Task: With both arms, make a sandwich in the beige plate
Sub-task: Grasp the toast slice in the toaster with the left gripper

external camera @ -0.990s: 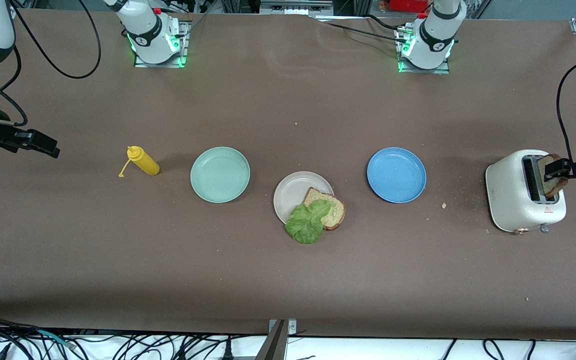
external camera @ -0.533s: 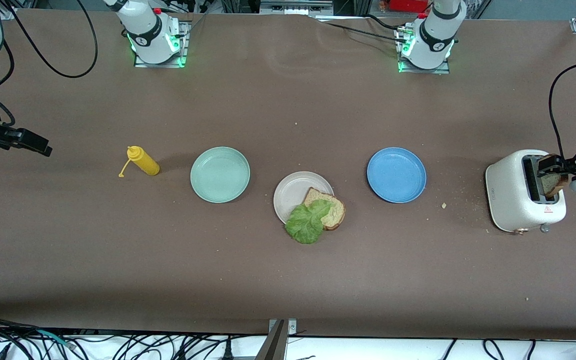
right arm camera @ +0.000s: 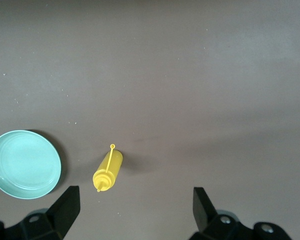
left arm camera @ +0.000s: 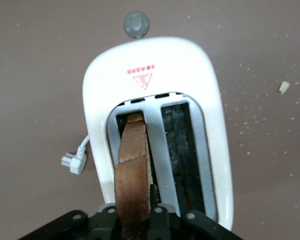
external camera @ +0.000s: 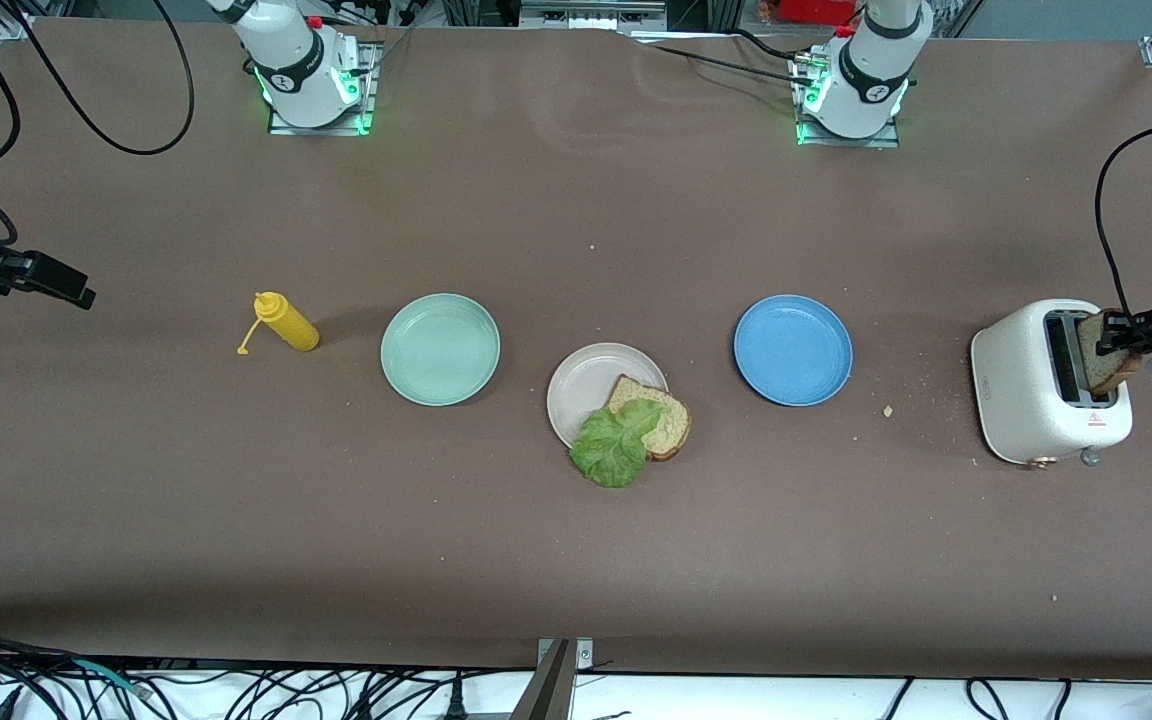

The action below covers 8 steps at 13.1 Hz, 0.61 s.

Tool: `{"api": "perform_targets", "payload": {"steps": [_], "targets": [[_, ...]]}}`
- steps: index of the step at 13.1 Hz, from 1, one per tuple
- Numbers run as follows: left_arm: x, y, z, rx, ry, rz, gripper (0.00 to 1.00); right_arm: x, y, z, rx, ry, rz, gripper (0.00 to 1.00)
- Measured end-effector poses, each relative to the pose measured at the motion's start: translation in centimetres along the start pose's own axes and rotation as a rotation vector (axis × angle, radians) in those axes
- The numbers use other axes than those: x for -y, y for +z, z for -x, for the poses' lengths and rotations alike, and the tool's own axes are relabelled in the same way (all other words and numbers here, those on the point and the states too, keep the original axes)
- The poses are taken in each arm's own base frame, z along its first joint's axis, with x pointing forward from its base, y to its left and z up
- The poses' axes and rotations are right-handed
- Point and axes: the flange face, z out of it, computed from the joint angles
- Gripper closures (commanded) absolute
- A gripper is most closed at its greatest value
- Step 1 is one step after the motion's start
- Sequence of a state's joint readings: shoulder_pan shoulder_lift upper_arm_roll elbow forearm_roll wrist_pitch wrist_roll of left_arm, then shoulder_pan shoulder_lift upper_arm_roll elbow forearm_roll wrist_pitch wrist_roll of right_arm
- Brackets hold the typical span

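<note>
Now the left end effector (external camera: pixel 1119 338) pinches a bread slice (external camera: pixel 1104 362) standing in the toaster (external camera: pixel 1026 400); the right end effector (right arm camera: pixel 135 207) waits spread above the table (external camera: pixel 576 560).

Worktop (external camera: pixel 576 560) matte brown; beige plate (external camera: pixel 584 380) off-white, bread slice (external camera: pixel 671 420) tan with brown crust, lettuce (external camera: pixel 614 445) bright green; mint-green plate (external camera: pixel 440 349), blue plate (external camera: pixel 793 349), yellow squeeze bottle (external camera: pixel 285 321), white toaster (external camera: pixel 1026 390) bearing red triangle mark.
</note>
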<state>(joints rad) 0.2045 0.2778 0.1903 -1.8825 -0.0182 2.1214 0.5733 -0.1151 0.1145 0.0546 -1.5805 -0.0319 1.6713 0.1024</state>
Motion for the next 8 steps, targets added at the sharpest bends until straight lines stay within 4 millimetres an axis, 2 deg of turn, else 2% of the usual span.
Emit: {"api": "perform_targets", "payload": {"steps": [5,8], "targets": [[-0.5,-3.0,-0.9,-0.005,0.002,0.029,1.0,0.0,0.2,0.3,0.027,0.0,0.003,0.0],[-0.8,-5.5,-1.5,-0.068,-0.027,0.073,1.0,0.0,0.2,0.3,0.029,0.004,0.003,0.0]]}}
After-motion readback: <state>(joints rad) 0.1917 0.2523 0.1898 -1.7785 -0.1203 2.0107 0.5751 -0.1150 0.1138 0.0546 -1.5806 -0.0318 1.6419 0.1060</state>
